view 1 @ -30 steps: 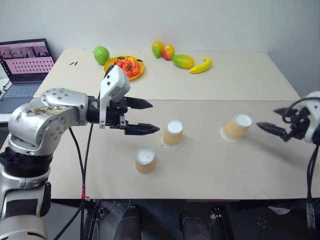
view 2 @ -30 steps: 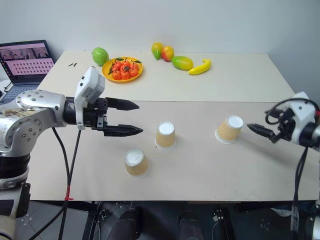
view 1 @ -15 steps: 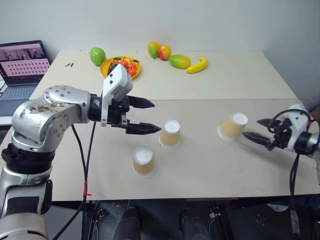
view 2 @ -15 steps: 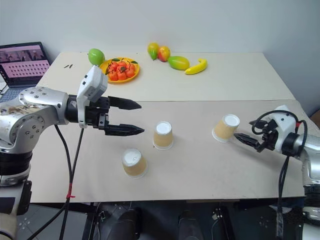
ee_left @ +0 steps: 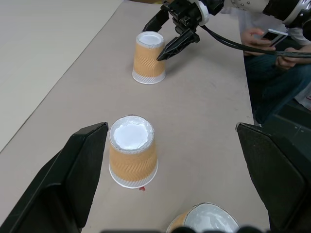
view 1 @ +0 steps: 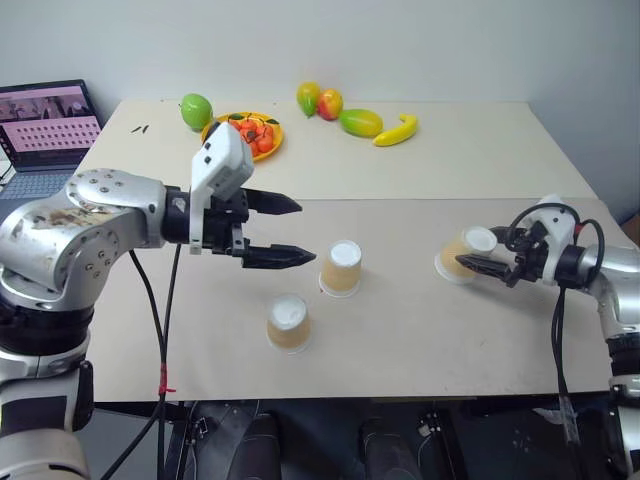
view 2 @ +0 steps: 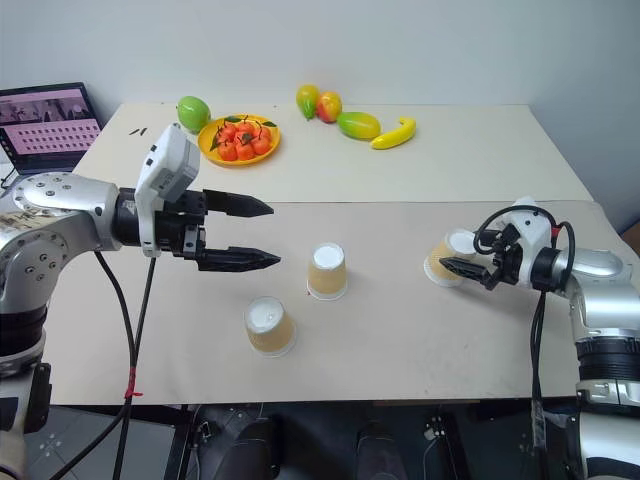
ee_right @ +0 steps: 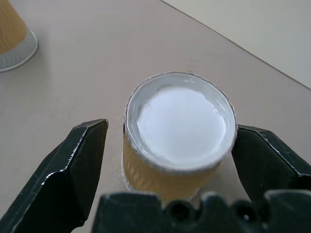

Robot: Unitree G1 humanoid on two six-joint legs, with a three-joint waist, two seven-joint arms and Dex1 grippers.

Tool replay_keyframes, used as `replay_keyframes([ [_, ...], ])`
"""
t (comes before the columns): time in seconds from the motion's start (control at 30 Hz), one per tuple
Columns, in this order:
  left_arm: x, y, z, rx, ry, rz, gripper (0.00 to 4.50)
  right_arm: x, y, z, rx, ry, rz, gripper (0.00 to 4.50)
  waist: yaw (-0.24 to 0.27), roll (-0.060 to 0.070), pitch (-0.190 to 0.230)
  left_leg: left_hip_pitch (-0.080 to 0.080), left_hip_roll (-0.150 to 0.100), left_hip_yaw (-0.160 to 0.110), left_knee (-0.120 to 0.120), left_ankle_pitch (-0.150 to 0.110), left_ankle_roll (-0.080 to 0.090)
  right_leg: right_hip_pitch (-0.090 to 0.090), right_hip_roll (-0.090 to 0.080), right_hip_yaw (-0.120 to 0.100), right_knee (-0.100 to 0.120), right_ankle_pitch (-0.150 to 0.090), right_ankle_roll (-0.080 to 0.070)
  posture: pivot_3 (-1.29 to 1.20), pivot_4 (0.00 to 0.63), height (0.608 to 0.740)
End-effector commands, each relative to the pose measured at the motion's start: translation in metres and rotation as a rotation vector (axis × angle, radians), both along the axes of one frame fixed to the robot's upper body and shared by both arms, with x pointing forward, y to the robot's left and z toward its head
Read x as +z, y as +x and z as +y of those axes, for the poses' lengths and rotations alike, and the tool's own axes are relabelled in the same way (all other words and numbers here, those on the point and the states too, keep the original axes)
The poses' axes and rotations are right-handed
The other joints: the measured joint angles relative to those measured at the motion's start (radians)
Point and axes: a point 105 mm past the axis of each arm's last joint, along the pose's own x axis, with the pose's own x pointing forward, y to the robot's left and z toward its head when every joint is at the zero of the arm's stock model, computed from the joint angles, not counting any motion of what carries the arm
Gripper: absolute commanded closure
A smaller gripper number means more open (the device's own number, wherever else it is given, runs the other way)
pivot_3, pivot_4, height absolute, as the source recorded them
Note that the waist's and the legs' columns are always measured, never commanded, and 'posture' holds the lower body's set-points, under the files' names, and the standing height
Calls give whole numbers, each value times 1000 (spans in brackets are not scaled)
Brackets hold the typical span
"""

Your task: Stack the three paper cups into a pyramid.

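Three paper cups stand upside down on the table: one in the middle (view 1: 342,268), one nearer the front edge (view 1: 288,322), one to the right (view 1: 460,255). My right gripper (view 1: 478,252) is open at the right cup (ee_right: 180,131), one finger on each side with gaps showing. My left gripper (view 1: 305,232) hovers open above the table, just left of the middle cup (ee_left: 132,150), holding nothing.
At the back of the table lie a yellow plate (view 1: 222,128) of small red fruit, a green fruit (view 1: 197,108), mangoes (view 1: 360,122) and a banana (view 1: 396,130). A laptop (view 1: 45,125) sits far left. A person's hands (ee_left: 272,41) hold a phone beyond the table's right side.
My right gripper has moved left and forward to the right cup, and its fingers now flank it. The left gripper and all three cups have stayed in place.
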Motion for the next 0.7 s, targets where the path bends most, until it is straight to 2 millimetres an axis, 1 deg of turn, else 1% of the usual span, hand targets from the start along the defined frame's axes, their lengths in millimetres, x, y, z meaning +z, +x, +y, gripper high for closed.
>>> replay_keyframes([
  [0.03,7,-6,3,13,-1,-40,0,12,5,3,21,-11,-50,287,0,0,0,0,0,0,0,0,0,0,0,0,0,0,0,0,150,732],
  [0.07,6,-6,3,15,-2,-38,0,12,6,3,21,-14,-52,558,0,0,0,0,0,0,0,0,0,0,0,0,0,0,0,0,150,732],
  [0.1,6,-7,3,17,-3,-34,0,12,7,3,21,-14,-55,721,0,0,0,0,0,0,0,0,0,0,0,0,0,0,0,0,150,732],
  [0.13,5,-8,3,19,-2,-33,0,13,8,4,22,-12,-57,1113,0,0,0,0,0,0,0,0,0,0,0,0,0,0,0,0,150,732],
  [0.2,4,-8,5,26,-3,-31,0,14,9,4,25,-10,-63,1730,0,0,0,0,0,0,0,0,0,0,0,0,0,0,0,0,150,732],
  [0.33,4,-8,6,33,-5,-29,0,19,10,6,31,-8,-74,1750,0,0,0,0,0,0,0,0,0,0,0,0,0,0,0,0,150,732],
  [0.43,3,-8,6,34,-6,-28,0,24,6,10,57,-6,-75,1750,0,0,0,0,0,0,0,0,0,0,0,0,0,0,0,0,150,732],
  [0.53,2,-6,6,34,-9,-31,0,29,-3,31,149,11,-60,1750,0,0,0,0,0,0,0,0,0,0,0,0,0,0,0,0,150,732],
  [0.57,1,-6,5,33,-9,-32,0,29,-5,35,163,15,-55,1750,-1,0,0,0,0,0,0,0,0,0,0,0,0,0,0,0,150,732],
  [0.63,1,-5,4,27,-9,-37,0,21,-10,51,211,29,-30,1750,-1,0,0,0,0,0,0,0,0,0,0,0,0,0,0,0,150,732],
  [0.7,1,-5,3,24,-10,-40,0,14,-13,60,228,43,-11,1750,0,0,0,0,0,0,0,0,0,0,0,0,0,0,0,0,150,732],
])
